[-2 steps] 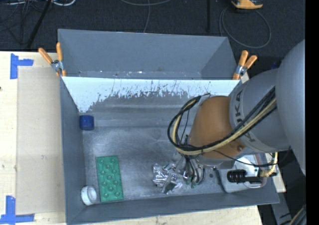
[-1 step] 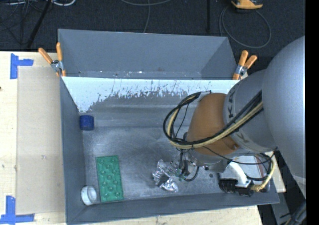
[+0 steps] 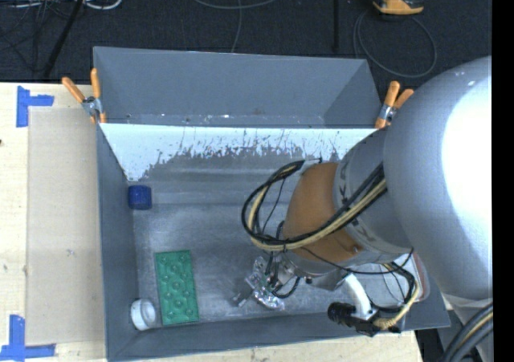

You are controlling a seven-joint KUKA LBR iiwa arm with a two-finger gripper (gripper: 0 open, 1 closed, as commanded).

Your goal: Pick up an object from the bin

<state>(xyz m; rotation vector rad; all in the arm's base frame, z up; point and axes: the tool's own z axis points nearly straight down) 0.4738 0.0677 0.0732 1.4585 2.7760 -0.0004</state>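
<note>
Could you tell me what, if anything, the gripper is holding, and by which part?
It cannot be told; the gripper sits low over the floor of the bin, apart from the green studded block.

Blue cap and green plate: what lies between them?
Nothing: the camera view shows bare bin floor between the blue cap and the green plate.

No legible text, labels, brands or numbers anywhere: nothing readable on the bin (image 3: 225, 87) or on the loose items in it.
</note>
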